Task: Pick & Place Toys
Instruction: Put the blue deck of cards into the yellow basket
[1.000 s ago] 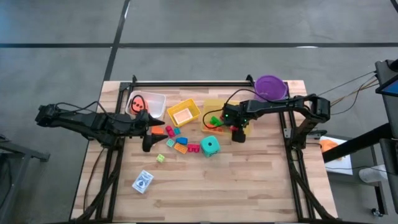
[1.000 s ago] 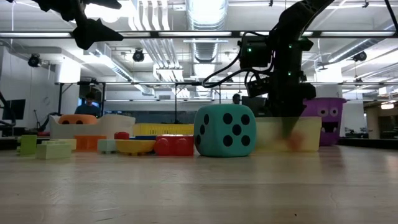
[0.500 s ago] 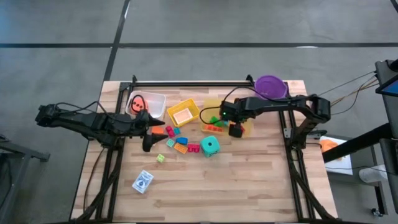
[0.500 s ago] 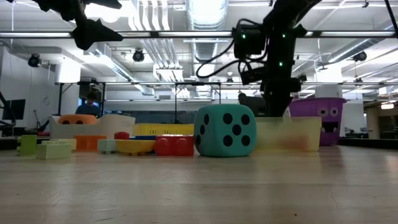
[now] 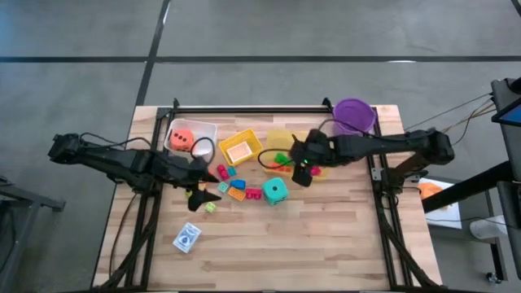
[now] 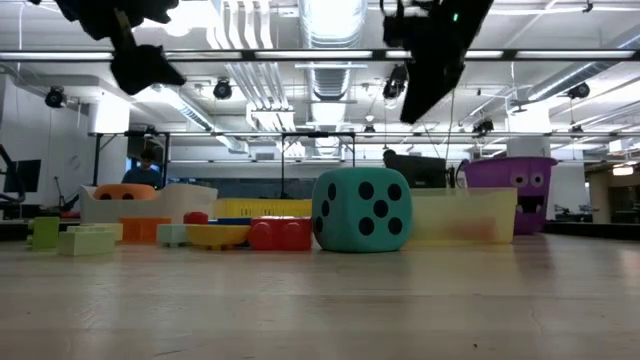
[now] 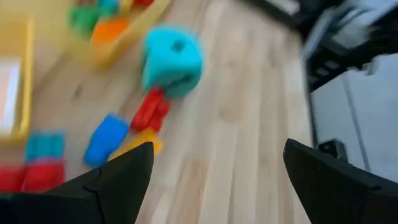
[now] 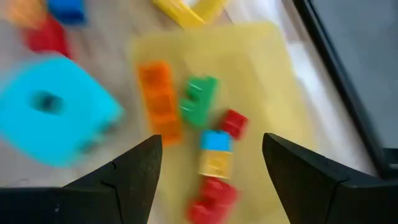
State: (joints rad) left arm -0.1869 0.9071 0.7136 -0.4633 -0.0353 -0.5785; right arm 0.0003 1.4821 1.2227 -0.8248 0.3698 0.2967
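High view first, reading across from nine o'clock: the card box (image 5: 187, 238) lies alone toward seven o'clock of the table (image 5: 326, 244), flat and light, probably best pinched across its short edges. The left gripper (image 5: 203, 195) hangs above the loose bricks (image 5: 232, 189), jaws spread wide and empty; those bricks look hard, slick and nearly weightless, so I'd squeeze one across its flat sides rather than over the studs. Just past them, near the middle, sits the teal die (image 5: 275, 191), bigger and perhaps soft, needing nearly a full spread across two opposite faces. Toward two o'clock, the right gripper (image 5: 303, 171) hovers over the pale yellow bin (image 5: 281, 138) holding several bricks, its jaws well apart and carrying nothing.
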